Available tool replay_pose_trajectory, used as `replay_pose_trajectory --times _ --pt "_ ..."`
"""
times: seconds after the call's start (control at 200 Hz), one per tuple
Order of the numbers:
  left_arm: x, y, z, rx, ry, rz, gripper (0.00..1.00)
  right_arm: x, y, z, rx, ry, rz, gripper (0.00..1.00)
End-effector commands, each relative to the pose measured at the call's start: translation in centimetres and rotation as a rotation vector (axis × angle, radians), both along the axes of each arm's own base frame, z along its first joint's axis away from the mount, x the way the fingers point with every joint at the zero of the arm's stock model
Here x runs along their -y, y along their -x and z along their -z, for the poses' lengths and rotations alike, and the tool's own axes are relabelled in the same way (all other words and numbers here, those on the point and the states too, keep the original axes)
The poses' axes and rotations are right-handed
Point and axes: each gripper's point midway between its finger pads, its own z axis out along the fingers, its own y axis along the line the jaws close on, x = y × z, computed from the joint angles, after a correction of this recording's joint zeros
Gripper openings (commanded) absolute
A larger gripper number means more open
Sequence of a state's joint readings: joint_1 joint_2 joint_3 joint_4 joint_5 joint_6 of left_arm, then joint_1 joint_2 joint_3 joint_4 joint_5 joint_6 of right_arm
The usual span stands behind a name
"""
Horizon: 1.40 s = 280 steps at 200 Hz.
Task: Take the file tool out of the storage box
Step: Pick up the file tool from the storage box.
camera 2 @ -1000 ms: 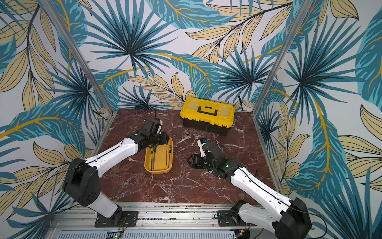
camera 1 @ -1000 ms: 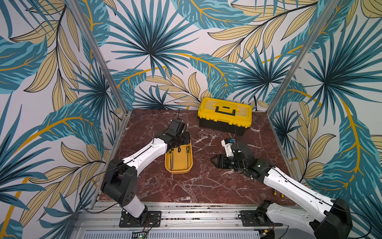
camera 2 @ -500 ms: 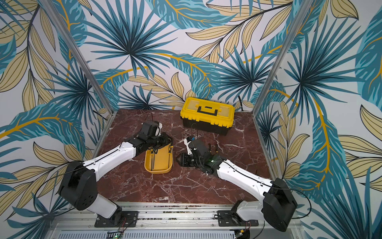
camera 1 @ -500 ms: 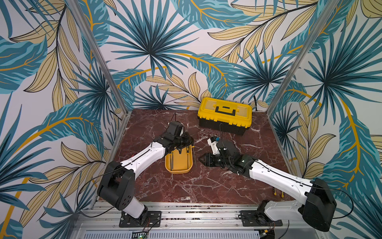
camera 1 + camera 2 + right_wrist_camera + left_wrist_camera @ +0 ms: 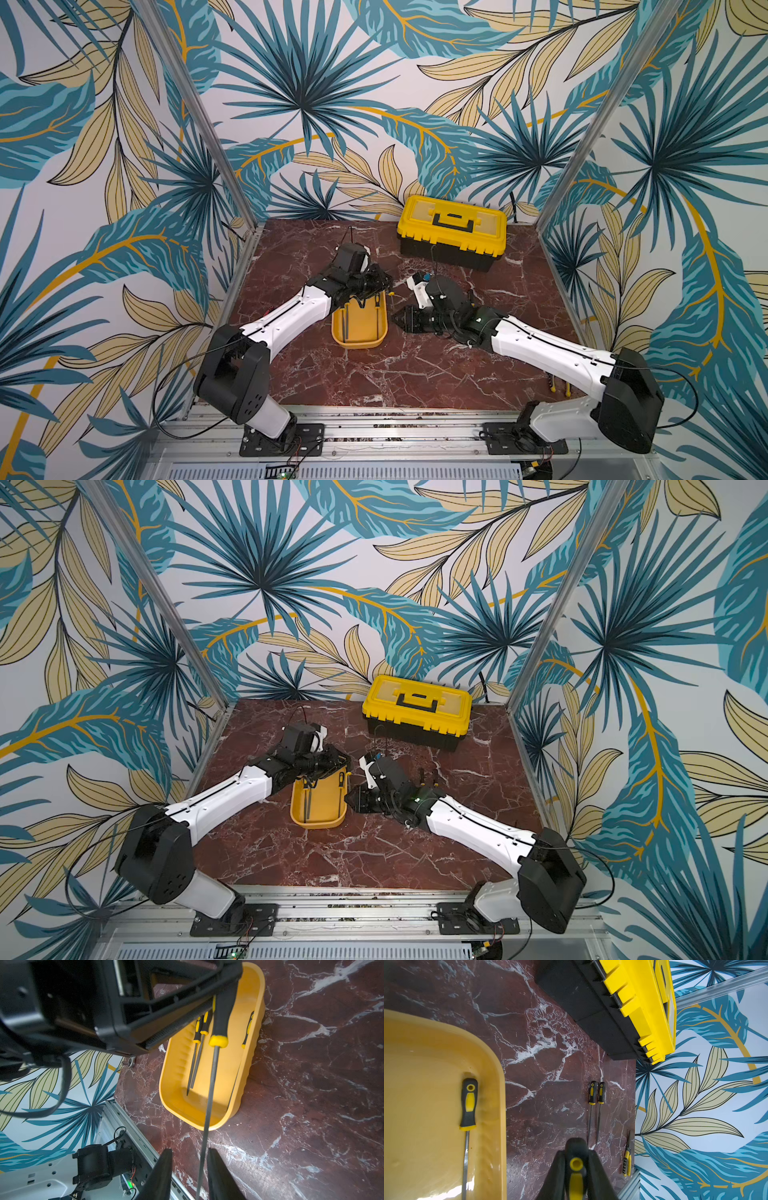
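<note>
Clamping the black-and-yellow handle of the file tool [image 5: 218,1041], the left end effector [image 5: 576,1156] hangs over the 12 o'clock end of the storage box [image 5: 365,332], with the tool raised above the tray. At the box's 3 o'clock side, the right end effector [image 5: 189,1155] stands apart, its fingers flanking the file's shaft without pinching it. Three more files lie inside.

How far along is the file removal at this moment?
Done: two files lie on the table. In hand: the left gripper is shut on another file, raised over the storage box, its shaft passing between the right gripper's open fingers. Left: three files lie in the box; the held one is not yet set down.
</note>
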<state>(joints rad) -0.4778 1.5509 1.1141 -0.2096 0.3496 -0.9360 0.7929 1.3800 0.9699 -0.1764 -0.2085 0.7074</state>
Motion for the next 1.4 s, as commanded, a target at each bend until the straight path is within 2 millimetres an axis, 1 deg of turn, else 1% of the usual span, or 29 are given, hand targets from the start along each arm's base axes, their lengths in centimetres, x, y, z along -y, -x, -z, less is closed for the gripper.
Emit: replay_pose_trajectory --times 0.0,0.155,0.22,0.551,0.671,0.696,0.796,1.047,1.252,1.267,1.277,1.297,1.397 --pt "-0.1 0.3 -0.3 0.013 0.026 0.004 0.13 -0.3 -0.2 -0.2 0.008 0.003 -0.001 0.31" --pt "-0.1 0.3 -0.3 0.013 0.027 0.007 0.13 0.2 -0.3 0.1 0.012 0.033 0.011 0.29" --pt "-0.1 0.3 -0.4 0.015 0.028 0.009 0.13 0.3 -0.3 0.3 0.012 0.040 0.014 0.27" --pt "0.0 0.3 -0.8 0.016 0.038 0.008 0.12 0.2 -0.5 0.6 0.013 0.051 0.012 0.25" --pt "-0.1 0.3 -0.9 0.017 0.040 0.007 0.11 0.2 -0.5 0.8 0.009 0.055 0.012 0.22" --pt "-0.1 0.3 -0.9 0.018 0.041 0.008 0.11 -0.5 0.4 0.8 0.010 0.055 -0.015 0.22" --pt "-0.1 0.3 -1.0 0.019 0.042 0.007 0.11 -0.7 0.5 0.9 0.007 0.054 -0.020 0.21" --pt "-0.2 0.3 -0.8 0.017 0.041 0.006 0.10 -0.8 0.3 0.5 0.017 0.053 -0.018 0.10" --pt "-0.3 0.3 -0.8 0.020 0.040 0.006 0.10 -0.6 0.2 0.4 0.028 0.056 -0.010 0.05" --pt "-0.3 0.3 -0.8 0.021 0.038 0.007 0.10 -0.6 0.2 0.3 0.030 0.056 -0.009 0.04" --pt "-0.3 0.3 -0.8 0.021 0.040 0.007 0.11 -0.3 0.5 0.8 0.013 0.074 -0.009 0.04" --pt "-0.3 0.3 -0.8 0.022 0.039 0.007 0.13 -0.1 0.5 1.0 0.008 0.084 -0.007 0.04" --pt "-0.2 0.3 -1.2 0.028 0.051 0.018 0.27 0.1 0.5 0.8 0.015 0.087 0.005 0.03"
